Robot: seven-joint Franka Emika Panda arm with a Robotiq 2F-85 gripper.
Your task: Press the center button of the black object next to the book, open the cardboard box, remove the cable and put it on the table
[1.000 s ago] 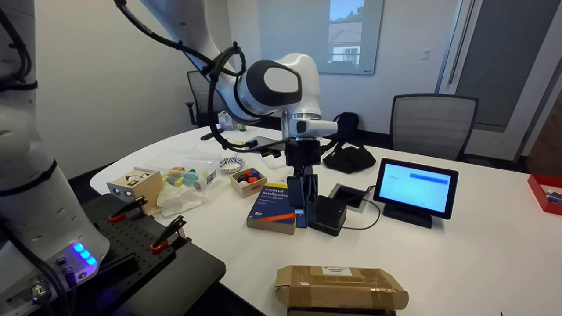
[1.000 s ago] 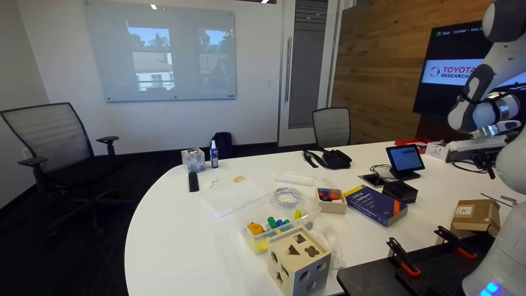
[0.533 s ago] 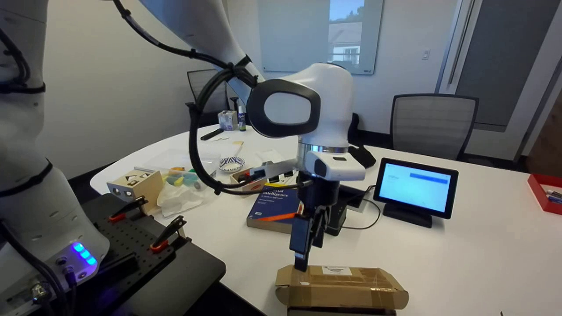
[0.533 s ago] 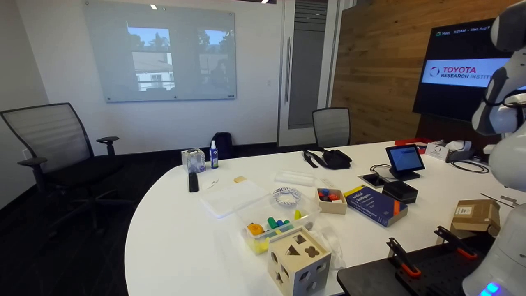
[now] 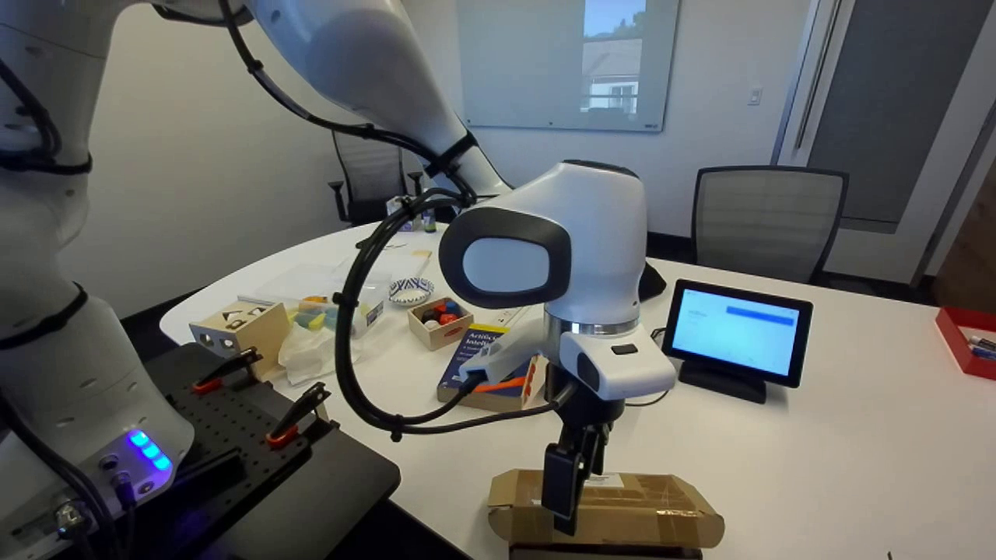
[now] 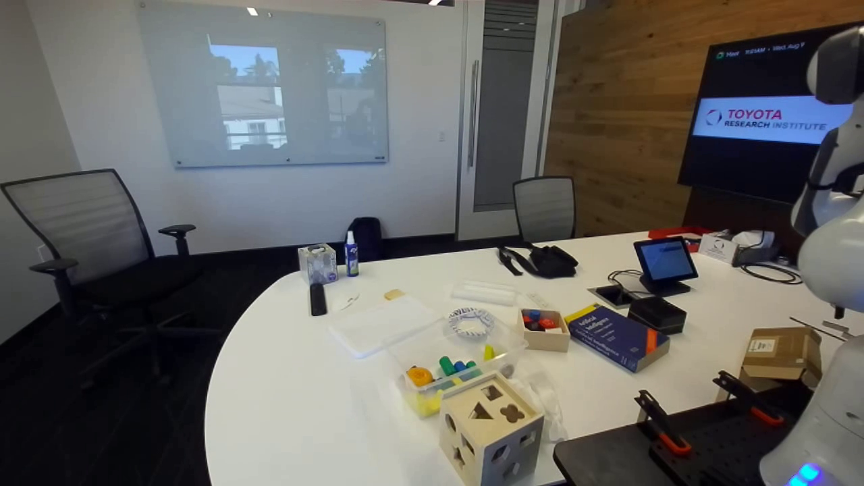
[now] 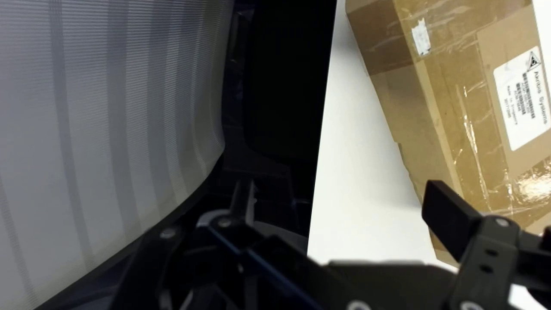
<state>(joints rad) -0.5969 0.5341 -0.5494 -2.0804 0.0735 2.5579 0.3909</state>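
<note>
The cardboard box [image 5: 622, 513] sits near the front of the white table [image 5: 848, 467]; it also shows in an exterior view [image 6: 779, 351] and at the right of the wrist view [image 7: 443, 99]. Its inside is hidden and I see no cable in it. My gripper [image 5: 583, 498] is over the box's near side. In the wrist view my gripper [image 7: 338, 200] is open and empty, one finger overlapping the box, the other past the table's edge. The book [image 6: 617, 337] lies flat. The small black object [image 6: 657, 315] is beside it, hidden behind the arm in an exterior view.
A lit tablet [image 5: 735, 334] stands behind the box, with a thin cord. Further left are a small wooden box of coloured pieces [image 5: 440, 323], a wooden shape sorter [image 6: 493, 425] and a clear bin [image 6: 405, 391]. Clamps [image 5: 299, 416] sit on the robot's black mount. A mesh chair [image 7: 99, 107] is beyond the table edge.
My gripper has left the spot between the book and the black object. It has moved toward the table's front and now hangs over the cardboard box. The objects have not moved.
</note>
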